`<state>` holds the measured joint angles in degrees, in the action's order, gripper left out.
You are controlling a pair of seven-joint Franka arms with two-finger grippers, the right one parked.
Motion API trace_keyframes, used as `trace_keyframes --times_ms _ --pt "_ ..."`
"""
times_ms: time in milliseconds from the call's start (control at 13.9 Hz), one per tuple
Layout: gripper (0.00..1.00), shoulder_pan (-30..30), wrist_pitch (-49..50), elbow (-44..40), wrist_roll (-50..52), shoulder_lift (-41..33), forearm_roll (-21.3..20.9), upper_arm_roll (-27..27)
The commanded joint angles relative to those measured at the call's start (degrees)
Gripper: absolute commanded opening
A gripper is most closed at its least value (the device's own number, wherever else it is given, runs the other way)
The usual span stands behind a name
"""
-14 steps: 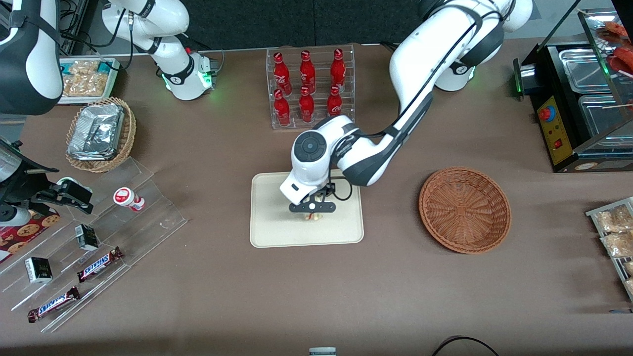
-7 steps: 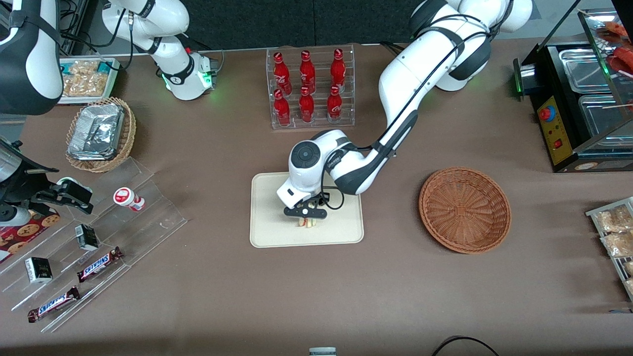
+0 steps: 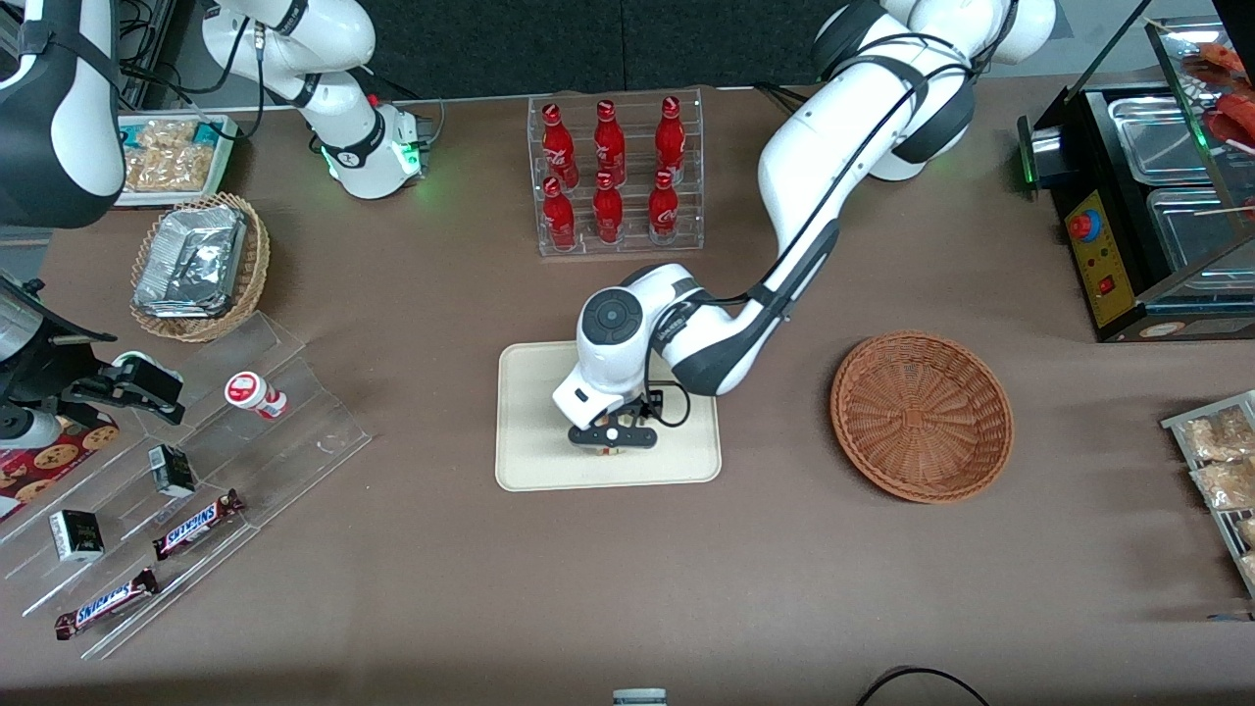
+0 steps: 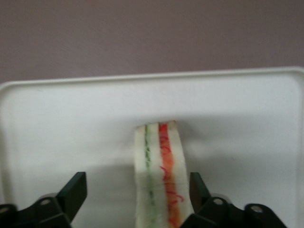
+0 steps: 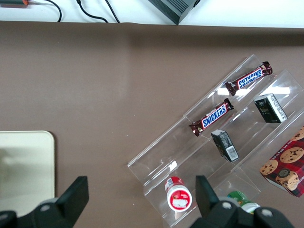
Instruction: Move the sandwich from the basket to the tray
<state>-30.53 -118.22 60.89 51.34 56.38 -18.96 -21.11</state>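
- Surface: brown table (image 3: 412, 324), dark backdrop along the edge farthest from the front camera
- Toward the parked arm's end: tan wicker basket with foil packets (image 3: 199, 266); clear stepped racks (image 3: 186, 480) holding Snickers bars (image 3: 197, 524) and small dark boxes
- Mid-table: cream tray (image 3: 534, 431); farther from the front camera, an acrylic rack of red bottles (image 3: 615, 175)
- Toward the working arm's end: reddish-brown woven basket (image 3: 922, 416), nothing in it; black warmer cabinet (image 3: 1142, 186); bagged beige snacks (image 3: 1216, 456) at the table edge
- Gripper (image 3: 613, 443): low over the tray, jaws spread wide; in the wrist view one finger (image 4: 72, 192) stands clear of the bread, the other finger (image 4: 199, 191) sits just beside the red-filling side; contact there cannot be told
- Sandwich (image 4: 160, 175): on the tray, between the fingers, green and red filling edge facing the wrist camera
- Left arm (image 3: 814, 186): reaches from its base across the table, elbow bent, wrist pointing straight down over the tray
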Motion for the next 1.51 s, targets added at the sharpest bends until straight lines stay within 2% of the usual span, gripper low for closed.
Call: trace_keyframes --times_ms 0,144,288,577,793,937,1081,1441 --pt "1.0 5.72 6.14 0.54 -4.47 -7.84 7.41 -0.25" --pt "1.0 10.9 11.49 2.64 -10.53 -13.03 12.52 -0.16" --pt "1.0 17.4 13.63 9.82 -14.75 -19.26 16.57 -0.25" --pt "0.99 29.36 6.53 32.84 -27.31 -34.63 18.77 -0.25" --pt "0.99 34.99 5.1 43.94 -35.41 -44.75 19.13 -0.07" --pt "0.99 38.42 7.29 47.37 -40.59 -50.81 19.13 0.1" --pt "0.99 41.59 11.85 47.31 -44.21 -54.43 19.4 0.19" --pt "1.0 42.3 23.54 37.31 -44.49 -56.47 19.84 0.37"
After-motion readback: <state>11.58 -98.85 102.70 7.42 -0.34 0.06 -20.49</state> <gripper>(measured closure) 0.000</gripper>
